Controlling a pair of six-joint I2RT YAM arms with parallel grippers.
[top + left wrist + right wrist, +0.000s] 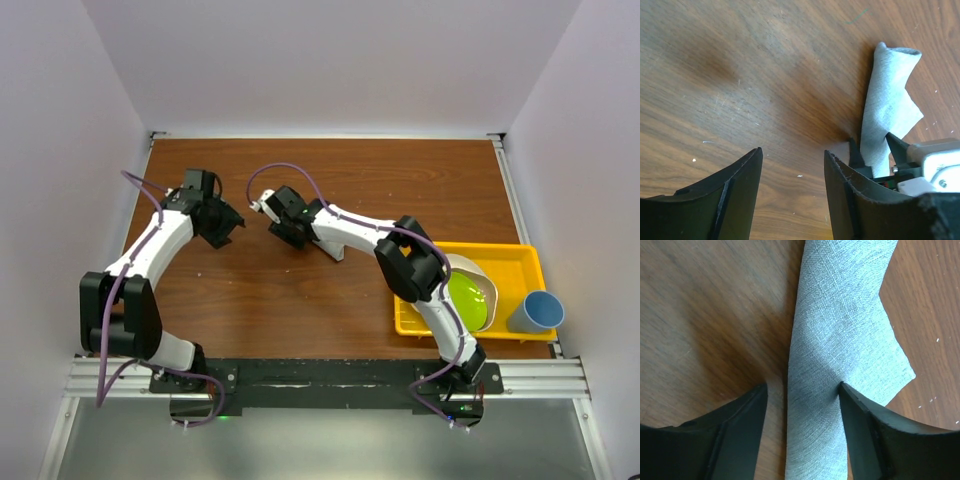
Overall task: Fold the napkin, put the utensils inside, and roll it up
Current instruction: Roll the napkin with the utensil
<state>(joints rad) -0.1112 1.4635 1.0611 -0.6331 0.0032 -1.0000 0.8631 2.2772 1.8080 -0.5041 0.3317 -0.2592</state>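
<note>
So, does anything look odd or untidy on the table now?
The napkin is rolled into a tube, but one corner sticks out loose from its side, so the roll looks unfinished. No spoon shows; it may be hidden inside.

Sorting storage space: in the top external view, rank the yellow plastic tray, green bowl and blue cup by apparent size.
1. yellow rectangular plastic tray
2. round lime-green bowl, partly hidden
3. light blue cup, clearly smallest
</note>
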